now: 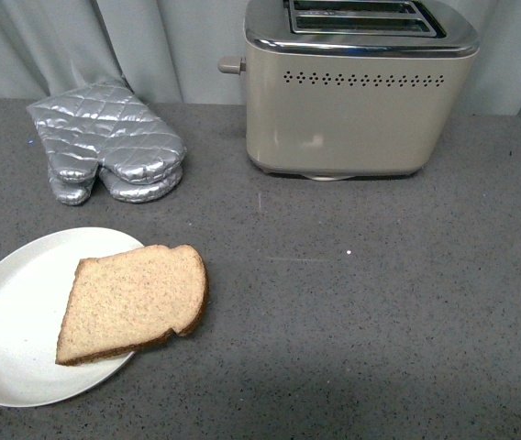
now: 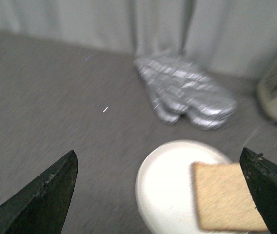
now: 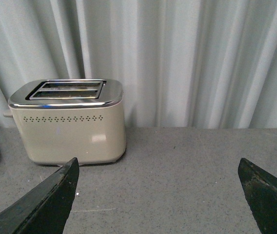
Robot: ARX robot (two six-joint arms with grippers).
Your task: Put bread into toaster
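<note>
A slice of brown bread point(image 1: 132, 301) lies on a white plate point(image 1: 13, 321) at the front left, its rounded end hanging over the plate's rim. The beige toaster point(image 1: 352, 92) with a chrome top and two empty slots stands at the back, lever knob on its left side. Neither arm shows in the front view. My left gripper point(image 2: 160, 195) is open and empty, above and short of the plate point(image 2: 168, 185) and bread point(image 2: 224, 197). My right gripper point(image 3: 158, 195) is open and empty, facing the toaster point(image 3: 70, 122) from a distance.
Two silver quilted oven mitts point(image 1: 105, 142) lie stacked at the back left, left of the toaster; they also show in the left wrist view point(image 2: 187, 92). A grey curtain hangs behind the dark grey countertop point(image 1: 380, 302).
</note>
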